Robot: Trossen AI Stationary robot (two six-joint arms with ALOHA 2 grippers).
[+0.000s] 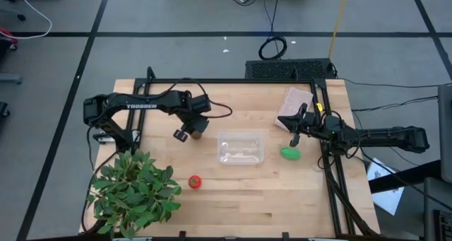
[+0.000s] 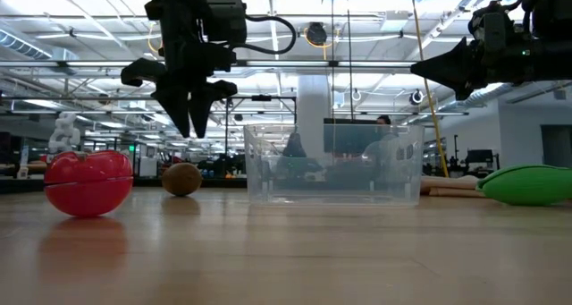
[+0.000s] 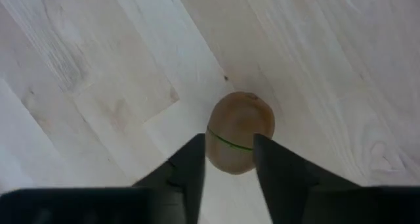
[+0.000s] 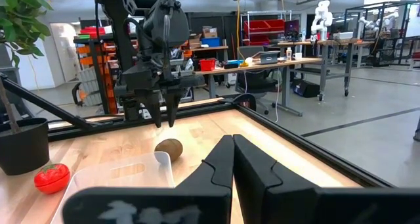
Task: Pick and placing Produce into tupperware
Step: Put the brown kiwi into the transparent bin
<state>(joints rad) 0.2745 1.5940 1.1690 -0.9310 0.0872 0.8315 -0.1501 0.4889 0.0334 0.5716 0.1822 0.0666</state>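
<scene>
wood table [image 1: 233, 191], lab behind. left gripper [image 3: 228, 161] fingers apart above kiwi [image 3: 239, 132]; right gripper [image 4: 232, 159] fingers together near green piece [image 1: 290, 153]. tub [image 1: 240, 148] between, tomato [image 1: 194, 181] by plant [image 1: 134, 191].

Robotics lab: workbenches [image 4: 298, 48], shelving [image 4: 266, 27]

The left arm reaches in from the desk's left edge, its wrist bent so the left tool [image 1: 185, 133] points straight down, fingers [image 3: 190, 168] slightly parted and clear of the surface. The right arm stretches in from the right side, its right tool [image 1: 294, 137] raised, fingers pressed together.
</scene>
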